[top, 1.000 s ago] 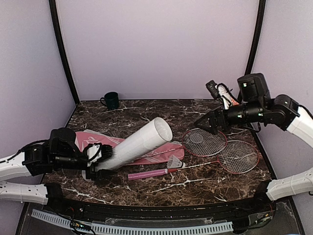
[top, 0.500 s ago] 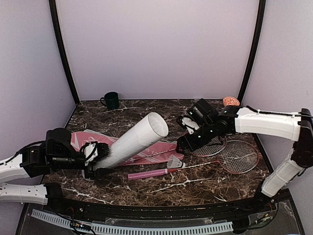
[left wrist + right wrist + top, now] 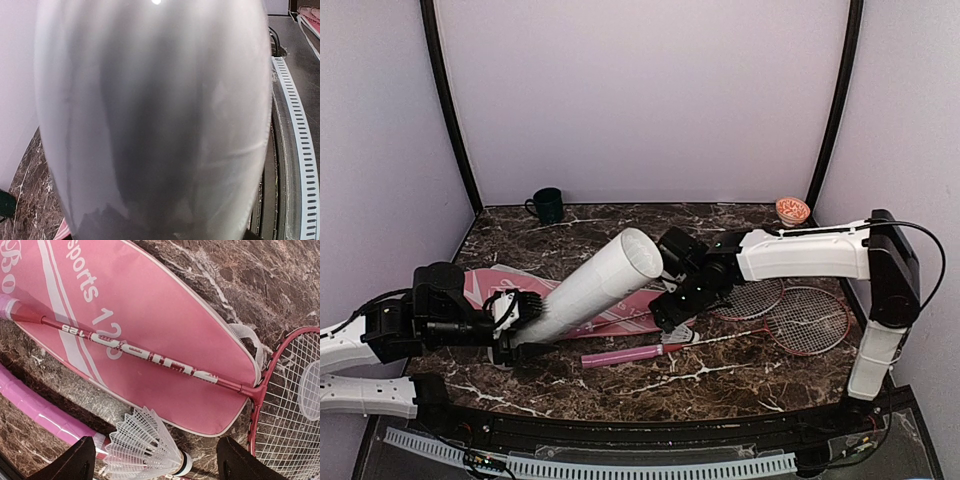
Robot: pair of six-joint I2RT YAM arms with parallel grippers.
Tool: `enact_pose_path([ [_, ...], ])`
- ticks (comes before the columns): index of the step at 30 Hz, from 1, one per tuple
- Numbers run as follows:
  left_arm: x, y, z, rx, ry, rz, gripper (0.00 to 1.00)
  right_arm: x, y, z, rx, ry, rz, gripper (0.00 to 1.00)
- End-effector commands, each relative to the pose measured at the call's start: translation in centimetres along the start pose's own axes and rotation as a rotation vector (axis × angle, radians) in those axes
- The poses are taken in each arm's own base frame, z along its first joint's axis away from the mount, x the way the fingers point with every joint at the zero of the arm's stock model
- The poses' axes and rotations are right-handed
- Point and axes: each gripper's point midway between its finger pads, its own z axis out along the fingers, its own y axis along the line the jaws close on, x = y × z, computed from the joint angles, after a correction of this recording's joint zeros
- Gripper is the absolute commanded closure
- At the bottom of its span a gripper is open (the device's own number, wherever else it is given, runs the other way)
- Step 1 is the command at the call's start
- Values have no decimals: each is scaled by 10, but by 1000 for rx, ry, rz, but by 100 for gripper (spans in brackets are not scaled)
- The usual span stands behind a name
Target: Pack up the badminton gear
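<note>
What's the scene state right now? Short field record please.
left gripper: shut on long white tube, which is tilted with its open end raised toward centre
right gripper: open, above white plastic shuttlecock
pink racket-shaped bag: lying flat, red-framed racket shaft across it
second red-framed racket: right of bag
bystanders: dark green mug back left; small orange patterned bowl back right

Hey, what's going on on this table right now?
The left claw grips the white tube, which is tilted up with its open end toward the middle. The right claw hangs open over a shuttlecock lying beside the pink bag. A racket lies across the bag.
</note>
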Motion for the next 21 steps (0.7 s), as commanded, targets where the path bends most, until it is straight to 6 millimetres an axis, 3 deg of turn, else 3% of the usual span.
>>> enact_pose_path([
  [1,-12,7,-3,-31,-56,-1,67,-8,-4,-1,95,-11,-15,17],
  [7,-12,7,-2,-31,-58,1,67,3,-12,-5,214,36,-77,28],
  [15,-13,6,-1,-25,-61,-5,67,12,-28,-25,295,58,-103,40],
  [21,-12,6,1,-22,-55,-5,67,21,-36,-32,327,79,-121,58],
])
